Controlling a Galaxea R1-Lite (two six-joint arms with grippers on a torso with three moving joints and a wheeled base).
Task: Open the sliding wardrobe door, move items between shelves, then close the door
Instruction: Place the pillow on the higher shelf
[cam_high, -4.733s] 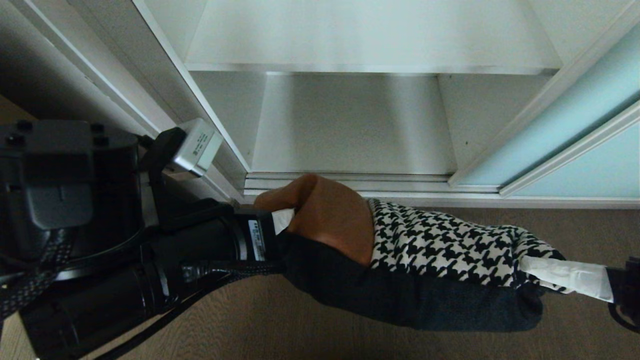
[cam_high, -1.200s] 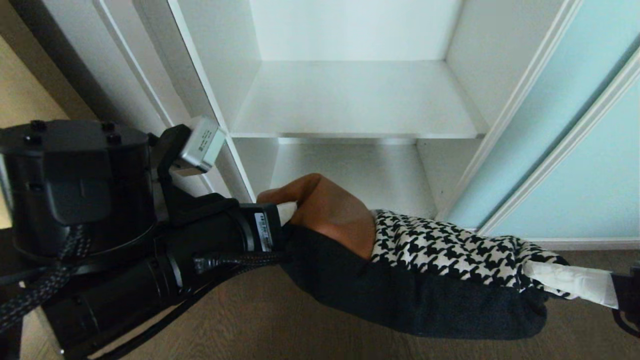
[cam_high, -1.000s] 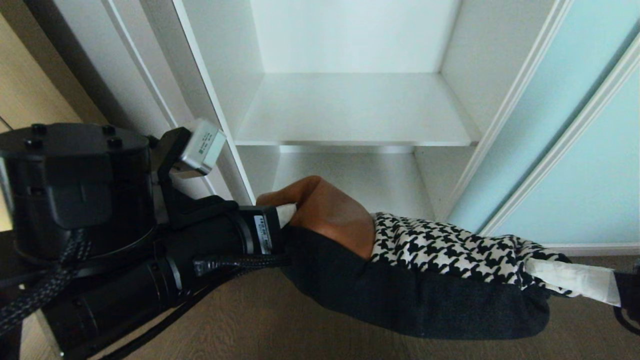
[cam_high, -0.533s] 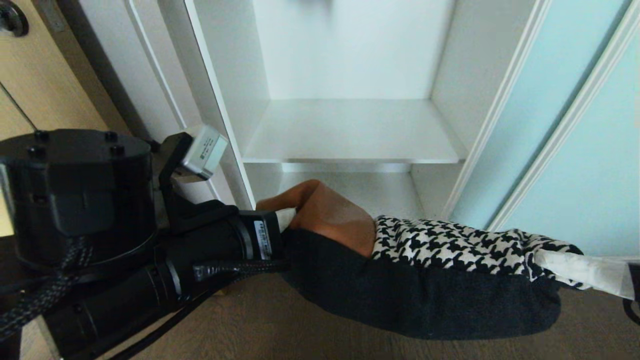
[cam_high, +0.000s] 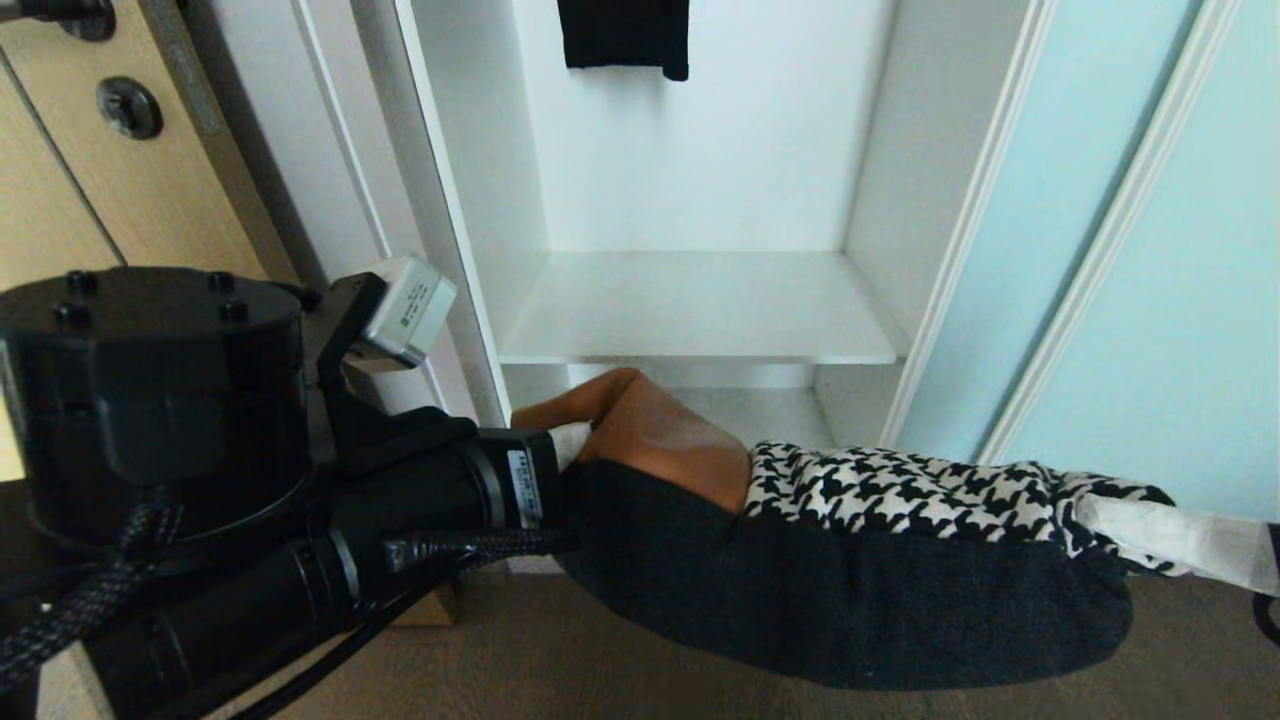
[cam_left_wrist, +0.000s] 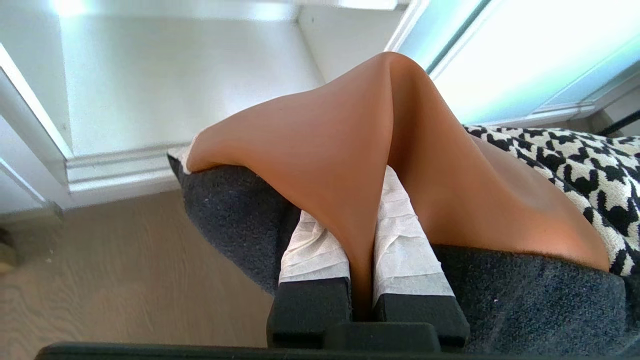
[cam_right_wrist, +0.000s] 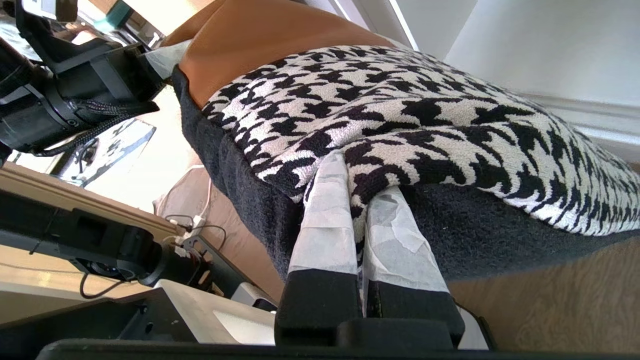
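black left arm (cam_high: 300, 560), braided cable (cam_high: 470, 545), white-wrapped fingers (cam_left_wrist: 400, 240).

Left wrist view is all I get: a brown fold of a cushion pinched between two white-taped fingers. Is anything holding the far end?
Observer: Yes. The right claw is shut on the black-and-white checked end of the cushion, so it hangs between both arms.
Visitor: Is there somewhere to put it?
Observer: The head view shows the top of a white shelf just behind the cushion, over the bottom compartment.
Visitor: Anything else in there?
Observer: A dark garment hangs higher up, in front of the back wall.
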